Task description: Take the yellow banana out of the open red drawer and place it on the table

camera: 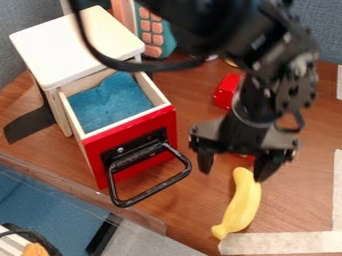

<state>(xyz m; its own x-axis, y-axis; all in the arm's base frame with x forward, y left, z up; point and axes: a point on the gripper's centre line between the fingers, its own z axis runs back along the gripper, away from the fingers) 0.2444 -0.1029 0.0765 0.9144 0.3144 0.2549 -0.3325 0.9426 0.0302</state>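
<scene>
The yellow banana lay just below the pincer in the view, its upper end near the fingertips. The pincer stood wide open and held nothing. Behind it was a red block; to its left in the view, an open red-fronted drawer held blue cloth.

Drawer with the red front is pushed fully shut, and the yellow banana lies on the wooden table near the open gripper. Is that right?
Not quite: the drawer is pulled out, with blue material visible inside it, as the camera view shows. The yellow banana does lie on the wooden table near the open gripper.
</scene>
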